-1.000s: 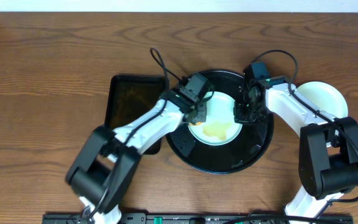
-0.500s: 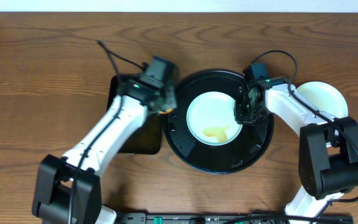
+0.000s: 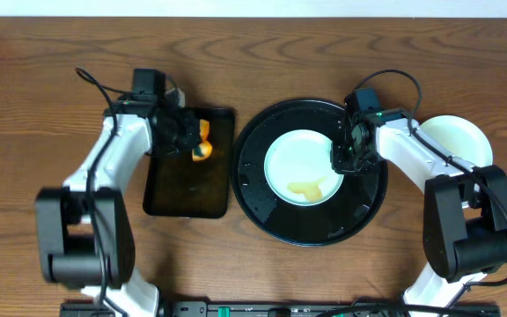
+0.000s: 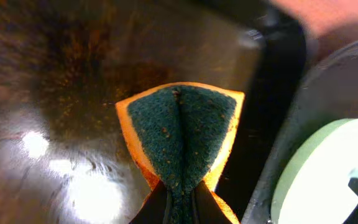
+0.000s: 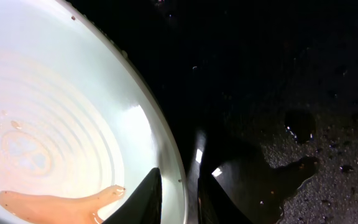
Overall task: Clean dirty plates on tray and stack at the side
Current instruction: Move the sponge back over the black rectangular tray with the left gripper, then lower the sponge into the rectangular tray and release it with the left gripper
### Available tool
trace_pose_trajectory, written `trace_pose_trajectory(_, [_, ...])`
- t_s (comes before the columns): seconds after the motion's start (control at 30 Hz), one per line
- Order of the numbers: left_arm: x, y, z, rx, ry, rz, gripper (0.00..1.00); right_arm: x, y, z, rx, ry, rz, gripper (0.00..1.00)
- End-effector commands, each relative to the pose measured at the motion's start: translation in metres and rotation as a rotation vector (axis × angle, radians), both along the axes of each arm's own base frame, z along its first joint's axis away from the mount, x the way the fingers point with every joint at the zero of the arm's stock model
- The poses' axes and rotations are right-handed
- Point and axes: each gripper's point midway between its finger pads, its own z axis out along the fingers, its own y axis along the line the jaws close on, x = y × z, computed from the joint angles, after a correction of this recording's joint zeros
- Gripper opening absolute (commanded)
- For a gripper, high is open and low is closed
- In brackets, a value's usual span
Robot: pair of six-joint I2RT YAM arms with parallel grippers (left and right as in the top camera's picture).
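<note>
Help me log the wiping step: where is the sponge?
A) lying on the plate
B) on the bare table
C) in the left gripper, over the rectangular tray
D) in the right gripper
C: the left gripper pinches the sponge above the rectangular tray, well left of the plate.

The right gripper (image 5: 179,173) pinches the rim of a pale mint plate (image 5: 61,106), its fingers (image 5: 138,202) one on each side of the rim. A brownish smear (image 5: 58,202) lies in the plate just beside the inner finger. Outside the plate's rim, the glossy black tray (image 5: 278,74) is wet, with a puddle (image 5: 269,177) and droplets.
</note>
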Motion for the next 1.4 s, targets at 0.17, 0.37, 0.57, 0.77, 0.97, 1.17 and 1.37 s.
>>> trace_pose_trajectory(0.17, [-0.008, 0.019, -0.036, -0.108, 0.075, -0.028, 0.08, -0.002, 0.004, 0.001, 0.01, -0.001, 0.007, 0.18])
trace_pose_trajectory(0.37, [-0.03, 0.092, -0.061, 0.339, 0.204, 0.076, 0.14, -0.002, 0.004, 0.001, 0.01, -0.001, 0.007, 0.17])
trace_pose_trajectory(0.57, [-0.035, 0.088, -0.061, 0.403, 0.222, 0.043, 0.14, -0.002, 0.004, 0.001, 0.01, -0.001, 0.007, 0.17])
trace_pose_trajectory(0.77, [-0.032, 0.0, -0.046, 0.058, 0.102, -0.245, 0.08, -0.002, 0.004, 0.001, 0.009, 0.0, 0.007, 0.17])
trace_pose_trajectory(0.97, [-0.036, -0.034, -0.043, 0.026, 0.046, -0.398, 0.08, -0.002, 0.004, 0.001, 0.009, 0.0, 0.007, 0.16])
trace_pose_trajectory(1.17, [-0.028, 0.025, -0.059, 0.356, 0.136, -0.169, 0.08, -0.002, 0.004, 0.001, 0.009, 0.0, 0.007, 0.16])
trace_pose_trajectory(1.37, [-0.037, 0.054, -0.059, 0.48, 0.214, 0.007, 0.07, -0.002, 0.004, 0.001, 0.009, 0.0, 0.007, 0.16])
